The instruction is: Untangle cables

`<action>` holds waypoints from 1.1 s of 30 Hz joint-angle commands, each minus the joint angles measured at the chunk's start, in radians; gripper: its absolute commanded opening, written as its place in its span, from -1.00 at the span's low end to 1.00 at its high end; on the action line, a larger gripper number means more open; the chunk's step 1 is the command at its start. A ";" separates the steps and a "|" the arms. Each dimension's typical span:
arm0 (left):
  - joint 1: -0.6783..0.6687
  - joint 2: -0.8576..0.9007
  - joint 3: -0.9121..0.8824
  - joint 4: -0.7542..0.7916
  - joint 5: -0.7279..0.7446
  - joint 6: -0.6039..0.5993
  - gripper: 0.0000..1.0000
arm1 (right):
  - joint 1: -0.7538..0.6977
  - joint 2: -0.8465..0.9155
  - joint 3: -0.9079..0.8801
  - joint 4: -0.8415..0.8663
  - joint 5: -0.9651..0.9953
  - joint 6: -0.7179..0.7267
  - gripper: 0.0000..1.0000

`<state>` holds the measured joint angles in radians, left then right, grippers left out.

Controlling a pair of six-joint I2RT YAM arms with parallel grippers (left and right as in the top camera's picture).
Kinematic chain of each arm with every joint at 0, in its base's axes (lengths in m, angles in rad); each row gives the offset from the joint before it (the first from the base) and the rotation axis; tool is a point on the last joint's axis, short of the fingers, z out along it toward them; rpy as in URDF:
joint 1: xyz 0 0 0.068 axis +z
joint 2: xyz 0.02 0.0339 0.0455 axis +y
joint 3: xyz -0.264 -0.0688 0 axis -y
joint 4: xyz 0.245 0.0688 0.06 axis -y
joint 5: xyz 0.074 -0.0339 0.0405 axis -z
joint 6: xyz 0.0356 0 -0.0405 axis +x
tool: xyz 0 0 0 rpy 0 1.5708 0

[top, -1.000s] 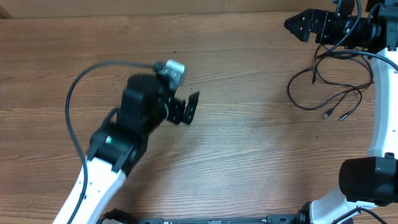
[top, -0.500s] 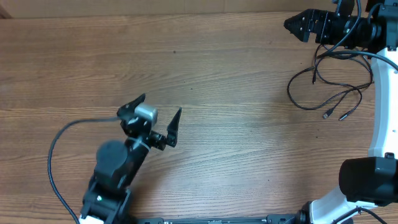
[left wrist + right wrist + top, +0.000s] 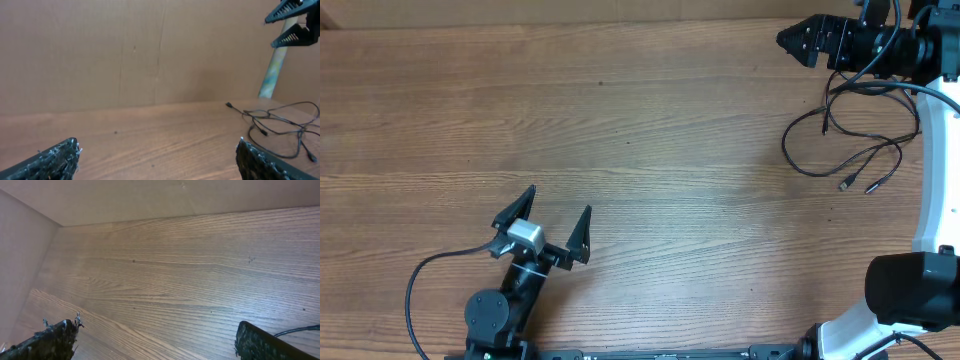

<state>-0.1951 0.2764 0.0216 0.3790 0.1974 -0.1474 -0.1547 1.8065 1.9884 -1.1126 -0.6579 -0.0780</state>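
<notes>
Overhead view. The left claw (image 3: 558, 205) sits near the front edge of the table (image 3: 670, 120), left of centre. Its jaws stand wide apart, with nothing between them and nothing touching them. The right claw (image 3: 798, 38) is at the far right corner, also spread wide and empty. In the left wrist view it hangs high above the tabletop, clear of everything below.

The cables (image 3: 850, 150) lie on the right side of the table, just in front of the right claw and well apart from the left one. They are thin black cords in loose overlapping loops, with two small plugs side by side at the near end.

Left wrist view. Both fingers (image 3: 50, 162) frame bare wood, and the cables lie far off to the right.

Right wrist view. Bare wood fills the gap between the fingertips. A short length of black cord enters at the lower right edge, beside one finger; whether it touches cannot be told.
</notes>
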 commanded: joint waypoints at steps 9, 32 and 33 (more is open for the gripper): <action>0.013 -0.165 -0.017 -0.200 -0.033 -0.006 0.99 | 0.003 -0.003 -0.004 0.003 -0.009 0.000 1.00; 0.070 -0.274 -0.017 -0.453 -0.120 0.227 1.00 | 0.003 -0.003 -0.004 0.003 -0.009 0.000 1.00; 0.077 -0.274 -0.017 -0.453 -0.120 0.227 0.99 | 0.003 -0.003 -0.004 0.003 -0.009 0.000 1.00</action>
<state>-0.1425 0.0158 0.0090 -0.0681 0.1036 0.0208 -0.1547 1.8065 1.9884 -1.1137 -0.6579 -0.0784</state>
